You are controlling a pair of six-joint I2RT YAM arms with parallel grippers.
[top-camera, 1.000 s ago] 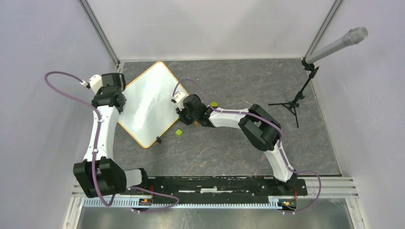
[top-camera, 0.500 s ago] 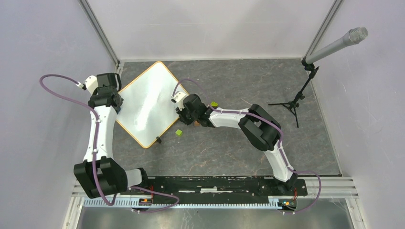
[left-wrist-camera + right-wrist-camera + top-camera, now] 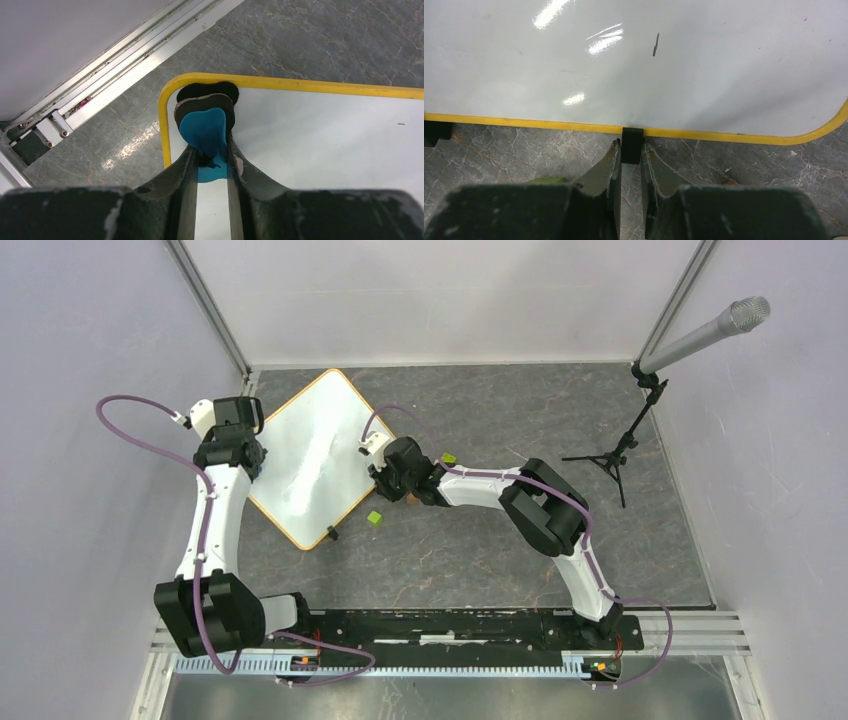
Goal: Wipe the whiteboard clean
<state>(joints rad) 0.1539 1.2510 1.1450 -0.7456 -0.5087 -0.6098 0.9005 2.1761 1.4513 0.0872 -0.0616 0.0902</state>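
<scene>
The whiteboard (image 3: 310,455) lies turned like a diamond on the grey table, white with a yellow rim. My left gripper (image 3: 235,445) is at its left corner, shut on a blue eraser (image 3: 205,132) whose black felt is held above the whiteboard (image 3: 325,145) just inside the rim. My right gripper (image 3: 385,468) is at the board's right edge, shut on a small black clip (image 3: 632,145) fixed to the rim. In the right wrist view the whiteboard (image 3: 674,65) is nearly blank, with one short dark mark (image 3: 656,44).
Two small green blocks (image 3: 374,519) (image 3: 449,458) lie on the table beside the right gripper. A second black clip (image 3: 332,534) sits on the board's lower edge. A microphone on its stand (image 3: 615,455) is at the right. An aluminium frame rail (image 3: 125,65) runs close behind the board's left corner.
The left gripper moved with the eraser a little to the left, then came back right to about where it was. The right gripper has stayed on the clip.
</scene>
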